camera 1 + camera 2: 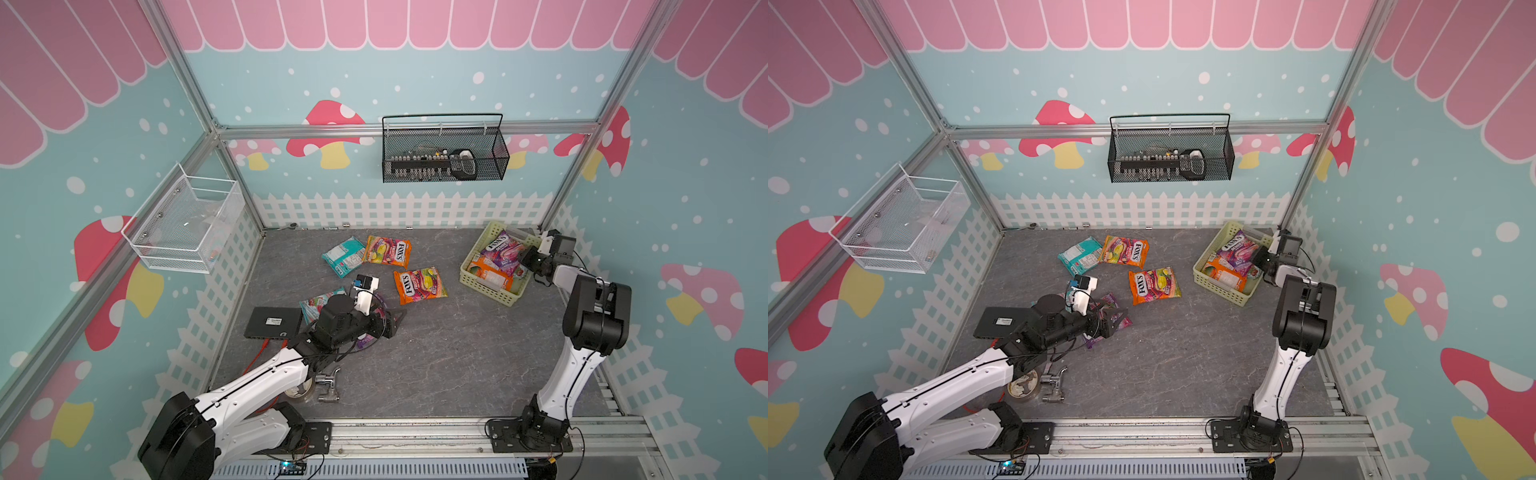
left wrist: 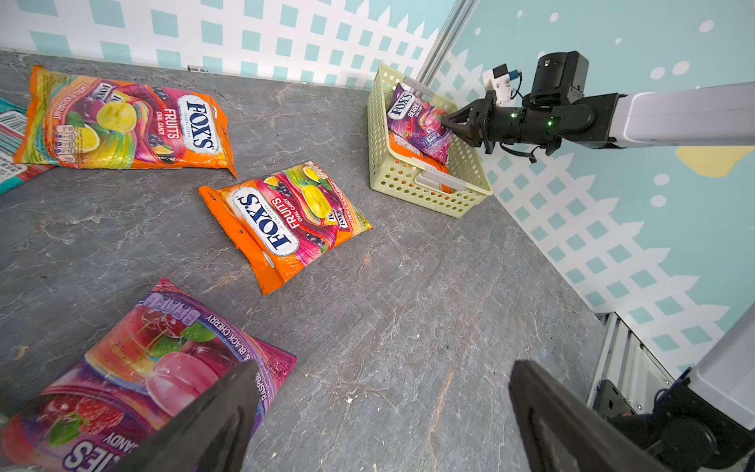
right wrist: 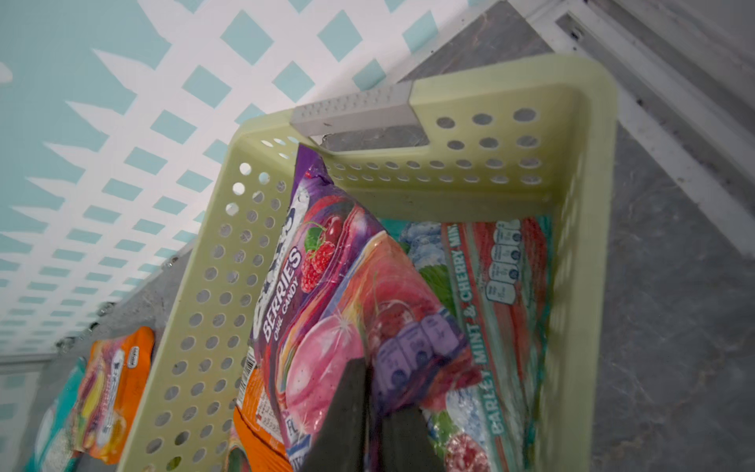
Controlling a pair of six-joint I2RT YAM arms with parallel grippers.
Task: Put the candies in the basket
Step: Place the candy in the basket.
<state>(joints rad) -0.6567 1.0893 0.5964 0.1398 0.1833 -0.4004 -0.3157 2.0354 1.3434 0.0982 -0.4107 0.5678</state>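
nearby, left pincer (image 2: 384,367) spread, right pincer (image 2: 446,121) pinching berries bag (image 2: 416,122) in basket (image 2: 408,192), orange bag (image 2: 286,220) lying between

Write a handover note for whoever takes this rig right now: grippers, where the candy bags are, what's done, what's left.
Left gripper: open, hovering over the purple bag on the table, gripping nothing.
Right gripper: at the basket, jaws pinched on the Berries bag's edge; the bag leans inside.
Done: Berries bag, orange bag and mint bag are in the basket.
Left to do: five on the table: two orange Fruits bags, teal bag, purple bag, and a teal-and-red bag partly hidden under the left arm.
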